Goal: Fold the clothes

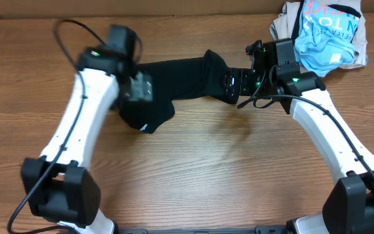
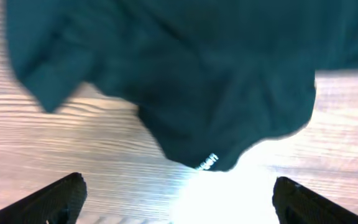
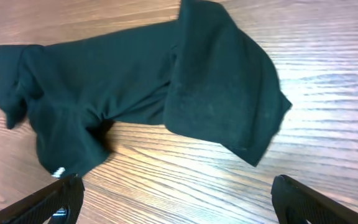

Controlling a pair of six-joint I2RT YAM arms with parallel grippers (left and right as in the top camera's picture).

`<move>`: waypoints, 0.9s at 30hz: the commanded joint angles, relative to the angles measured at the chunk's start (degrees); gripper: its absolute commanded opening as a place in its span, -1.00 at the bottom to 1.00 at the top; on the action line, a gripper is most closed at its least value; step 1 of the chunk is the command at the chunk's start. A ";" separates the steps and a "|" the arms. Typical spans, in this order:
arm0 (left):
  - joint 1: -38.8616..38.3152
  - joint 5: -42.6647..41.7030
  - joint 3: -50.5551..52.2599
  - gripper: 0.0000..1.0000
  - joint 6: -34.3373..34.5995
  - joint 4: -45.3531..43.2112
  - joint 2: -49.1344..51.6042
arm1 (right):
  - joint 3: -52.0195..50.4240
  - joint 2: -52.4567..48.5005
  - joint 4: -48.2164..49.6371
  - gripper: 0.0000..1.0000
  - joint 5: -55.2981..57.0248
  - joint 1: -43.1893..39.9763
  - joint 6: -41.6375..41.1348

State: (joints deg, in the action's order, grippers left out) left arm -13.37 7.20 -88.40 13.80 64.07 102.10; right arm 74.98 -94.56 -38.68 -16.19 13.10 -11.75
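1. The left arm (image 1: 76, 130), smooth white shells with black joints, slants up from the near left edge of the table; a thin black cable (image 1: 67, 32) loops over its wrist.
2. The left gripper (image 2: 179, 196) is above the garment's left end. Its dark, wedge-shaped fingers (image 2: 55, 199) are spread wide and pinch nothing.
3. The black garment (image 1: 174, 78) lies on the wood-grain table (image 1: 206, 169), a long, soft, matte strip across the far middle. Its left end sags into a rounded lobe with small white lettering (image 2: 207, 163) at the hem.
4. The garment's right end is turned over into a broad flap (image 3: 222, 81) with a blunt corner and a stitched edge.
5. The right gripper (image 3: 176, 193) is by that flap, its claw splayed wide and empty.
6. The right arm (image 1: 330, 130) matches the left in white and black.
7. In the far right corner sits a crumpled heap of light-blue and beige printed clothes (image 1: 323, 32), apart from the black garment.
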 commanded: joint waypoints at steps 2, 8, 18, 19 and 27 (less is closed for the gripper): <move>-3.39 -0.59 9.70 0.93 -3.54 -5.20 -0.50 | 1.20 0.70 0.17 1.00 3.74 -0.46 0.24; -5.57 -0.63 20.98 0.80 -2.84 -16.41 -0.48 | 1.20 0.70 -0.48 1.00 3.74 -0.44 0.22; -5.90 -1.31 30.45 0.39 5.77 -25.62 -0.44 | 1.20 0.70 -0.66 1.00 3.74 -0.44 0.22; -5.90 -1.29 30.93 0.38 5.75 -26.16 -0.44 | 1.20 0.70 -0.66 1.00 3.74 -0.44 0.22; -5.90 -1.07 32.48 0.32 6.29 -32.83 -0.22 | 1.20 0.68 -0.61 1.00 3.74 -0.44 0.22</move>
State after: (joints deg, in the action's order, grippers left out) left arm -18.79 6.15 -56.95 18.39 32.71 102.10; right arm 74.98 -94.56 -39.64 -13.06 13.10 -11.77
